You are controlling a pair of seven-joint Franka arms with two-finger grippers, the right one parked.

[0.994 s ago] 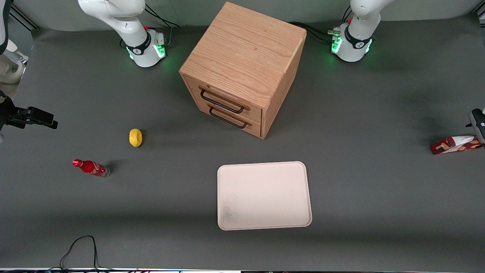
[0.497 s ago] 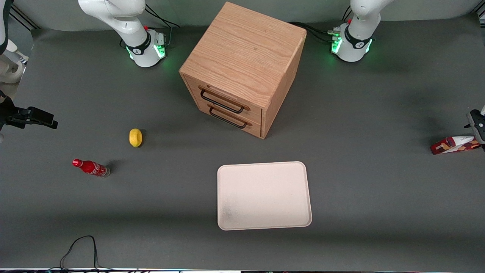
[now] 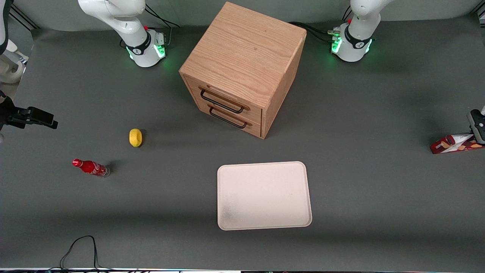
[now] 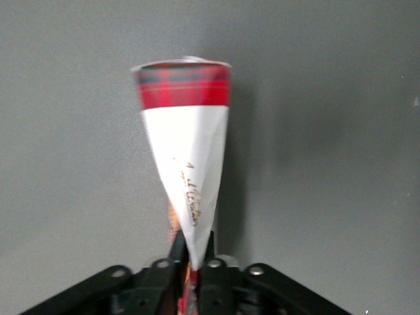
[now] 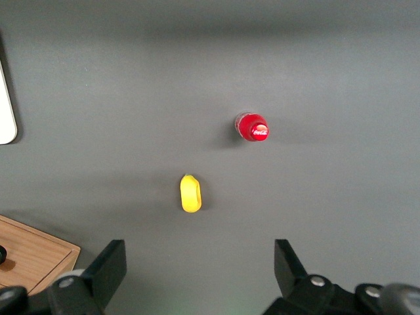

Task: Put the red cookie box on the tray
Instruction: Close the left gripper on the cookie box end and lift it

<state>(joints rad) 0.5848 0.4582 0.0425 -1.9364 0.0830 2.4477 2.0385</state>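
The red cookie box (image 3: 451,144) lies at the working arm's end of the table, with one end on the grey mat. My left gripper (image 3: 478,131) is at its other end, shut on it. In the left wrist view the box (image 4: 187,151) stretches away from the gripper (image 4: 193,252), showing a white face and a red plaid end. The dark fingers (image 4: 176,246) pinch its near end. The cream-white tray (image 3: 264,195) sits nearer the front camera than the cabinet, with nothing on it and well apart from the box.
A wooden two-drawer cabinet (image 3: 242,68) stands mid-table, farther from the camera than the tray. A yellow lemon (image 3: 135,137) and a small red soda bottle (image 3: 91,167) lie toward the parked arm's end. A black cable (image 3: 81,246) loops near the front edge.
The held end of the box has risen slightly and the box has rolled a little, showing more of its white face. The tray and other objects have not moved.
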